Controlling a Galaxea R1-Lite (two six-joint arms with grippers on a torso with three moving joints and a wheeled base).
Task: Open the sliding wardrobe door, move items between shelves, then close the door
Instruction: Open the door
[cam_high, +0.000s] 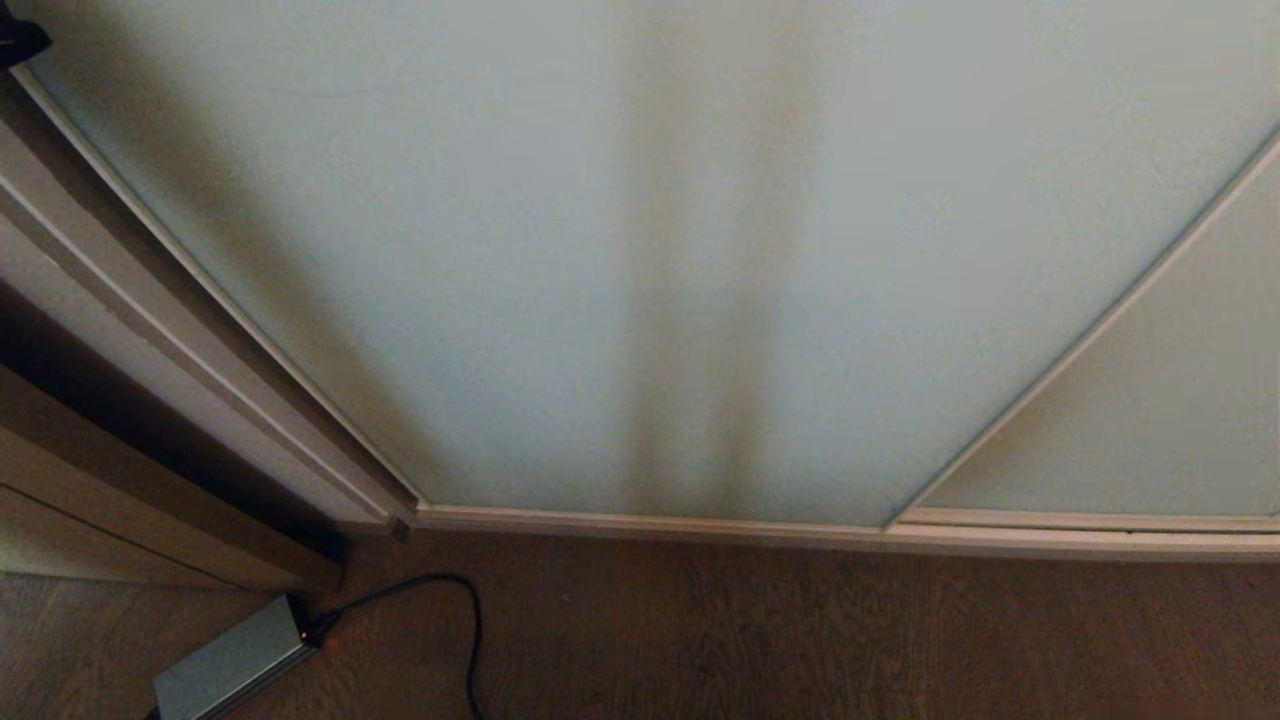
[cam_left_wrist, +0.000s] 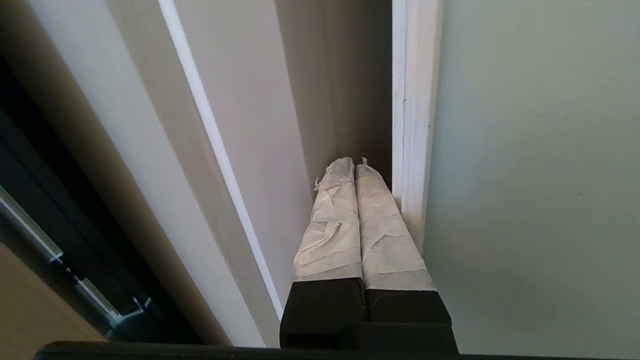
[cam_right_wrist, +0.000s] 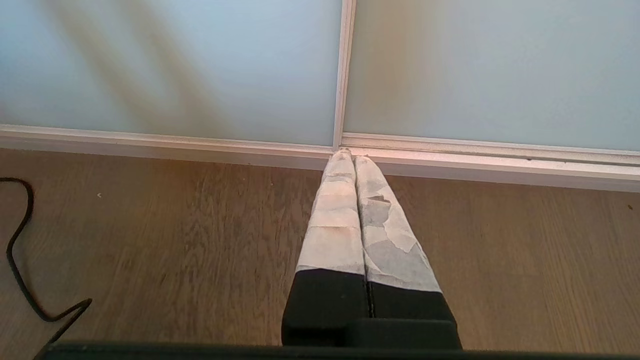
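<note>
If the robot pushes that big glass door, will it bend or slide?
The sliding wardrobe door probably stays stiff: it is a framed glass panel. It likely slides sideways along the bottom rail. The left gripper, fingers shut, sits beside its frame edge, so a sideways push seems workable.

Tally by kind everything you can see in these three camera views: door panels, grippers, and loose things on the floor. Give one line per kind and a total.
Frosted glass door panels: 2, the wide sliding wardrobe door and the narrower panel to its right
Grippers: 2, the left gripper and the right gripper, both shut and empty
Grey power adapter: 1
Black cable: 1
Total: 6
</note>
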